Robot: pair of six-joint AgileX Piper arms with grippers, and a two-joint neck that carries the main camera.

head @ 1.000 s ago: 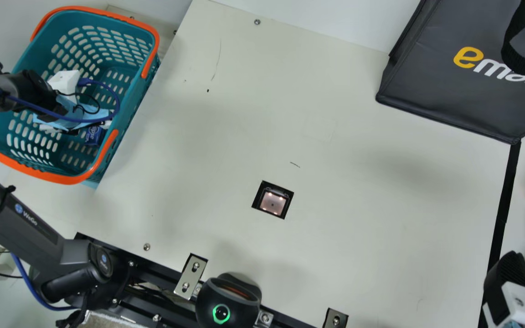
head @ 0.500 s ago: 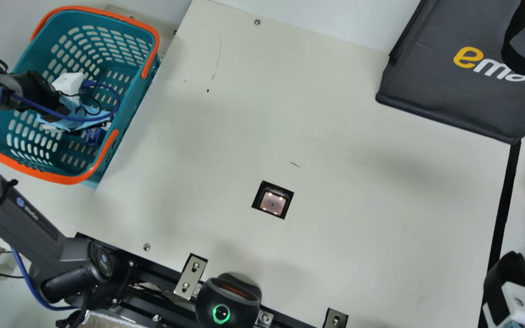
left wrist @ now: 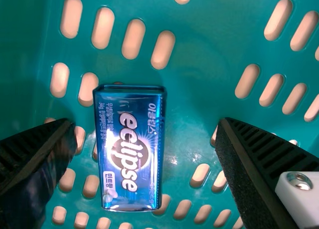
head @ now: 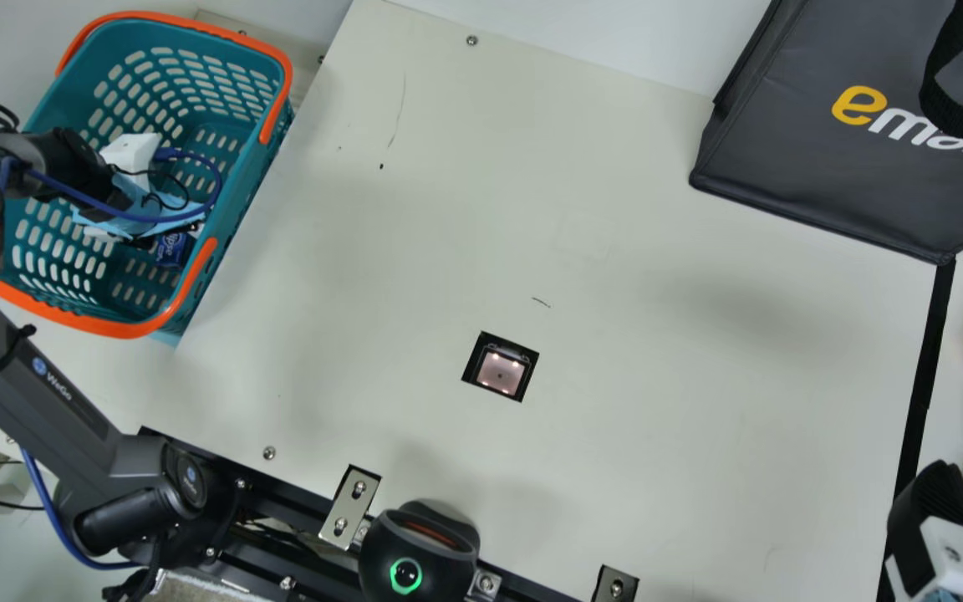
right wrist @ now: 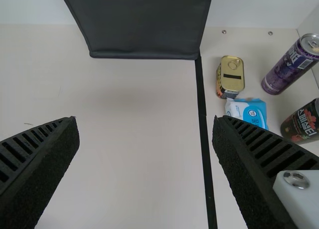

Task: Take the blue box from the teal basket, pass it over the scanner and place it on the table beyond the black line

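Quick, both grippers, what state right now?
Left gripper: open, at the blue box in the teal basket, not gripping it.
Right gripper: open, holding nothing.

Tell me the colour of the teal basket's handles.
The handles are orange, seen best in the main view.

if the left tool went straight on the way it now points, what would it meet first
Likely the blue box, seen between the open fingers of the left tool, with the teal basket behind it. Depth is hard to judge from this view.
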